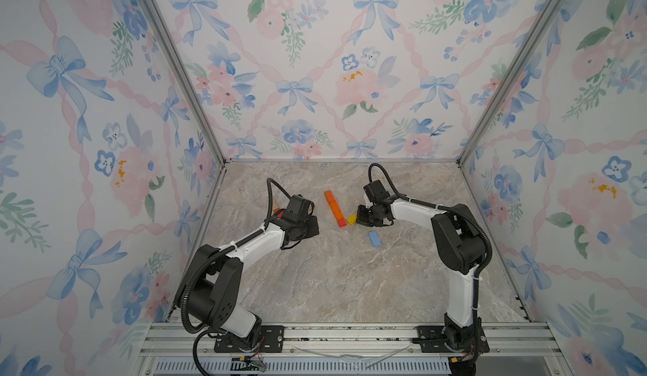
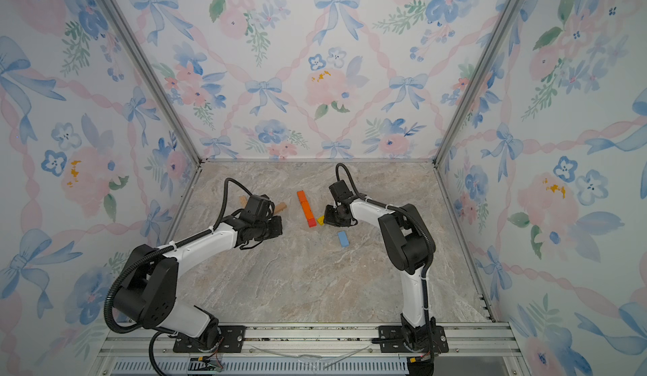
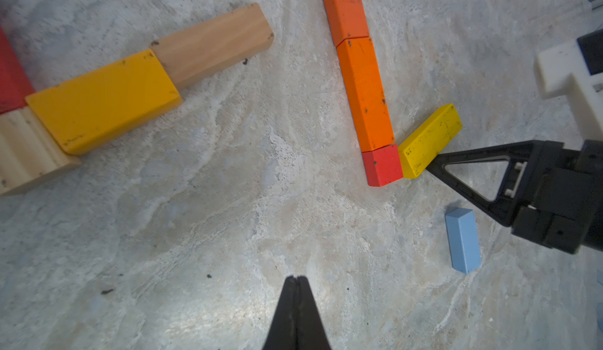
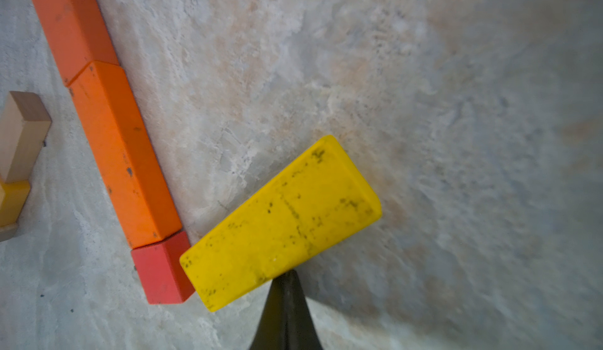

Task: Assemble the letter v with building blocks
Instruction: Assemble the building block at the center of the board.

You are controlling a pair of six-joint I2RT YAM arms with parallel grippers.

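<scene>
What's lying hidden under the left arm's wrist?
A row of blocks: wooden block, orange-yellow block, pale wooden block, and a red block cut off at the frame edge. In both top views the left arm covers most of it.

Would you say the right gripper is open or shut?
Shut: the right gripper has its jaws together in one tip at the yellow block's side, holding nothing.
</scene>
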